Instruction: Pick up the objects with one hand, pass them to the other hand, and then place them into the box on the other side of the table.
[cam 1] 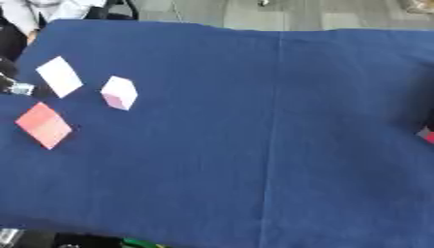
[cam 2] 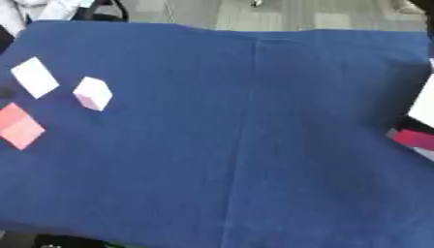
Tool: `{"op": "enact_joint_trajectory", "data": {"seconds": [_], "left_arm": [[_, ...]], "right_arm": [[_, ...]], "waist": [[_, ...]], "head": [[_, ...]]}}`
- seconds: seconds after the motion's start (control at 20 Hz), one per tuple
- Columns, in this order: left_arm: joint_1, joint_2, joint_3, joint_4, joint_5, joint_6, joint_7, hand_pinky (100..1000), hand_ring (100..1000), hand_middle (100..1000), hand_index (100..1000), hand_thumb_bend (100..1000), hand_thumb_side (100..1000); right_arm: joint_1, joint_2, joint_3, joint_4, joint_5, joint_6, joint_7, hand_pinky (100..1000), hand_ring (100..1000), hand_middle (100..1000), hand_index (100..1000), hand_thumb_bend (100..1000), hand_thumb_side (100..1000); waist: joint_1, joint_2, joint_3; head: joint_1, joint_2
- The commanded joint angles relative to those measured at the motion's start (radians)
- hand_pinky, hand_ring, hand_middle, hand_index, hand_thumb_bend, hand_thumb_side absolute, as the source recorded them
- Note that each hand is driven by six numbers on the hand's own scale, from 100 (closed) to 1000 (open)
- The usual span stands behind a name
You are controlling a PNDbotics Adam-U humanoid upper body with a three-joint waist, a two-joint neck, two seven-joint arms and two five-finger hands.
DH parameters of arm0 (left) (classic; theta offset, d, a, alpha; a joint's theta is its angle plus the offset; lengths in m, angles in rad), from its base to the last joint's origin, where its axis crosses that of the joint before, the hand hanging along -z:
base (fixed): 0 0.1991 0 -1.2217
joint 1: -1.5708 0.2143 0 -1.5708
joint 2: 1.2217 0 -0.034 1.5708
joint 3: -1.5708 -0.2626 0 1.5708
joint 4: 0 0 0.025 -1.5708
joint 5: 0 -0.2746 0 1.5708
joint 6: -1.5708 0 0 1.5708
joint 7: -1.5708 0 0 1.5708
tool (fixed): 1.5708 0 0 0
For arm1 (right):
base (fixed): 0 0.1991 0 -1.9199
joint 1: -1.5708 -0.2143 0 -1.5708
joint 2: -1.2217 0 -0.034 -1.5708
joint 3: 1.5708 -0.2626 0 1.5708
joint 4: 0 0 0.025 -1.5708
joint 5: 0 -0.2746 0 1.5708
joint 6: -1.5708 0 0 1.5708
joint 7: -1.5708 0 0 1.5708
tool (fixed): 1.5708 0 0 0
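A blue cloth-covered table [cam 1: 254, 145] is recorded across nearly the whole field, its near edge at the bottom and its far edge against a grey floor. Nearest on the left side, a flat pinkish-red rectangular block [cam 1: 43, 125] is catalogued, lying with its long axis running diagonally from near-right to far-left. Just beyond it, a small pale pink-white cuboid block [cam 1: 118, 92] is listed, standing on the cloth, apart from the others. Farther left and back, a flat white rectangular card-like block [cam 1: 59, 76] is noted, also set diagonally. At the left edge, beside the white block, a dark shape with a silvery part [cam 1: 15, 88] is seen; it is the left gripper. The state of the fingers of either hand cannot be told. All three blocks are judged to lie on the left arm's side, well apart from the right edge. At that right edge, a white-walled box [cam 2: 422, 104] with a red-and-dark patch [cam 2: 413, 138] below it is partly shown; its contents are hidden. No block is judged yet transferred.
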Motion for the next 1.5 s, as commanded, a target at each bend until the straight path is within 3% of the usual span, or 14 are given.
{"op": "enact_joint_trajectory", "data": {"seconds": [0.05,0.8,1.5], "left_arm": [[-0.010,0.042,0.017,0.005,-0.028,-0.002,-0.044,910,885,817,852,800,388],[0.011,0.037,-0.018,0.036,-0.042,-0.017,-0.140,915,893,818,845,816,379],[-0.008,-0.001,-0.072,0.082,-0.133,0.000,-0.181,913,897,817,841,839,380]], "right_arm": [[-0.017,-0.031,-0.005,-0.014,0.008,0.000,0.000,878,832,848,886,331,380],[-0.013,-0.028,-0.003,-0.010,0.011,0.001,0.000,878,828,844,885,328,384],[-0.010,-0.023,0.000,-0.007,0.012,0.001,0.002,879,825,841,886,326,386]], "waist": [[0.010,-0.027,0.003],[0.014,-0.023,0.002],[0.017,-0.022,-0.003]], "head": [[-0.003,0.006],[0.008,0.006],[0.027,0.006]]}}
